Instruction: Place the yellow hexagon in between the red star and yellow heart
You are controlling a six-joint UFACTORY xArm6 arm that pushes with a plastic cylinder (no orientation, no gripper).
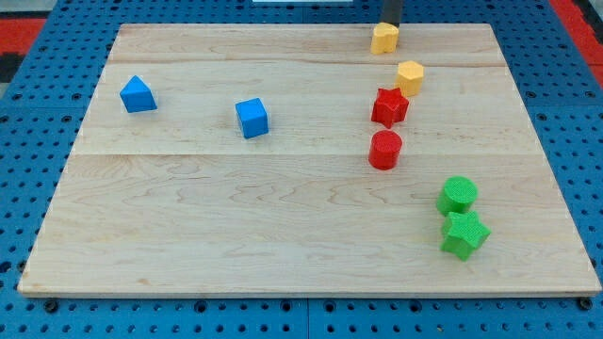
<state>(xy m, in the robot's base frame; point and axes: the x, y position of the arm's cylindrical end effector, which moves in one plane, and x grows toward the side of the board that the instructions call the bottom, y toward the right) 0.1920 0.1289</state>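
Note:
The yellow hexagon (pixel 410 75) sits at the view's upper right, just above and right of the red star (pixel 389 106), nearly touching it. The yellow heart (pixel 383 38) lies near the board's top edge, above the hexagon and slightly left. The hexagon stands roughly between the star and the heart. My tip (pixel 390 24) comes down from the view's top edge, right behind the yellow heart, at or touching its top side.
A red cylinder (pixel 384 150) sits below the star. A green cylinder (pixel 458 196) and a green star (pixel 464 234) sit at the lower right. A blue cube (pixel 252 118) and a blue triangular block (pixel 138 94) lie at the left. The wooden board (pixel 236 226) rests on a blue pegboard.

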